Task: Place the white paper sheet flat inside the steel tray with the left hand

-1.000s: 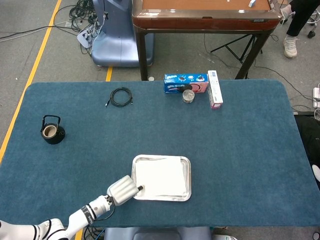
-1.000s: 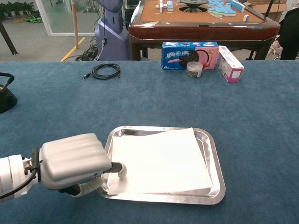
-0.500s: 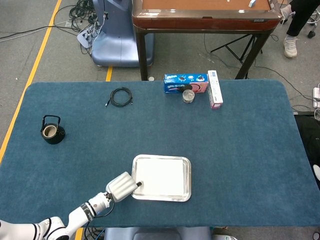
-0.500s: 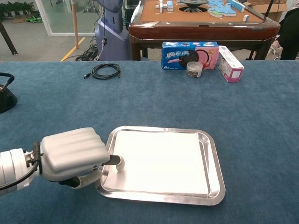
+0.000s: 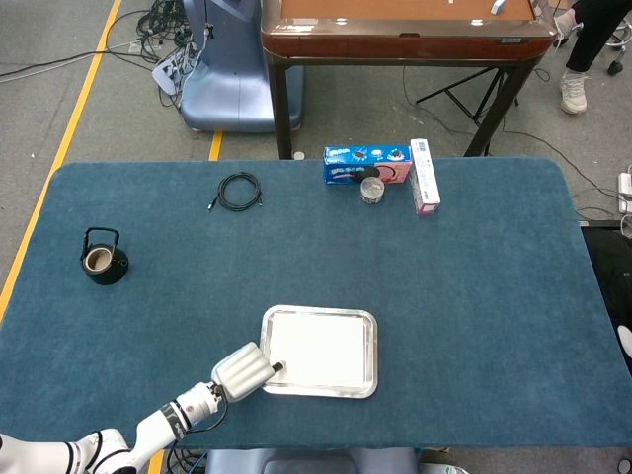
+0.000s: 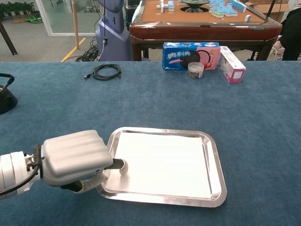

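The white paper sheet (image 5: 318, 348) (image 6: 162, 162) lies flat inside the steel tray (image 5: 373, 355) (image 6: 217, 165) near the table's front edge. My left hand (image 5: 240, 372) (image 6: 75, 157) sits at the tray's left rim with its back turned up. One fingertip (image 6: 120, 165) rests on the sheet's left edge. The other finger shows below the hand, but whether it still pinches the sheet is unclear. My right hand shows in neither view.
A black kettle (image 5: 103, 259) (image 6: 4, 96) stands at the far left. A coiled black cable (image 5: 238, 191) (image 6: 106, 71) lies at the back. A blue cookie box (image 5: 365, 165) (image 6: 190, 55), small jar (image 5: 372, 190) (image 6: 195, 70) and pink-white carton (image 5: 424, 176) (image 6: 231, 64) stand beyond the tray.
A second ago the sheet lay skewed with a corner over the rim; it has settled flat inside the tray. The left hand has stayed at the left rim.
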Tool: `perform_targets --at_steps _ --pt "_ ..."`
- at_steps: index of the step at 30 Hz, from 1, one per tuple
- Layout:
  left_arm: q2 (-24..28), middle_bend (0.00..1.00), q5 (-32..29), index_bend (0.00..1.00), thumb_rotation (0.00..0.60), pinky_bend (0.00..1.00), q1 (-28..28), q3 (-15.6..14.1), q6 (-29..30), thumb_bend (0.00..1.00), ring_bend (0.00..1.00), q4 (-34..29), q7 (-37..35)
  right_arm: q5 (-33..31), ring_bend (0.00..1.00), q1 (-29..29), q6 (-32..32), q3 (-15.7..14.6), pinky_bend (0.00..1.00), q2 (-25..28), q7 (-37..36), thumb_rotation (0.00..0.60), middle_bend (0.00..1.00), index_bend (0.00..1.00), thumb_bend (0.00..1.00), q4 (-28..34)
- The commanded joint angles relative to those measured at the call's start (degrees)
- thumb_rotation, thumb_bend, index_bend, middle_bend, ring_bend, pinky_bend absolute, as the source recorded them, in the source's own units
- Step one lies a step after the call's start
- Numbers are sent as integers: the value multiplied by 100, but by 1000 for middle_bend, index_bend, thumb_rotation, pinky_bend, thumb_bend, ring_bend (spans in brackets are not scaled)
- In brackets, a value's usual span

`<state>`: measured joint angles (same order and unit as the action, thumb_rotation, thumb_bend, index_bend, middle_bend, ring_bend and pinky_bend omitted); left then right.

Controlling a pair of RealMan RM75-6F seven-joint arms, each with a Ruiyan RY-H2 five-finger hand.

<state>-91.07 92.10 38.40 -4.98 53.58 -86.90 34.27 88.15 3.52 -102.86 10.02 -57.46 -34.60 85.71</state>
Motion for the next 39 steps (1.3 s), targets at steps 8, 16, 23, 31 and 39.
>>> perform_targets --at_steps 8,16,23,31,39 --pt "13 1000 -58 307 600 1000 -26 31 29 576 1000 25 -31 -1 361 -5 12 0 322 -2 -3 600 501 479 259 -5" --pt "288 1000 204 306 600 1000 -102 2 390 576 1000 -319 -192 1 361 -7 18 -1 322 -5 9 600 501 479 258 1" --pt "816 1000 349 275 600 1000 -357 123 1124 573 949 -610 -549 18 361 -37 89 -29 322 -18 150 600 501 479 259 37" --pt "1423 908 336 261 600 1000 -716 325 1907 573 811 -883 -956 108 361 -105 224 -107 323 -44 479 600 501 479 258 152" --pt "1796 658 73 261 600 951 -1261 413 2600 573 702 -942 -1367 184 361 -254 533 -215 322 -109 1017 600 501 479 259 257"
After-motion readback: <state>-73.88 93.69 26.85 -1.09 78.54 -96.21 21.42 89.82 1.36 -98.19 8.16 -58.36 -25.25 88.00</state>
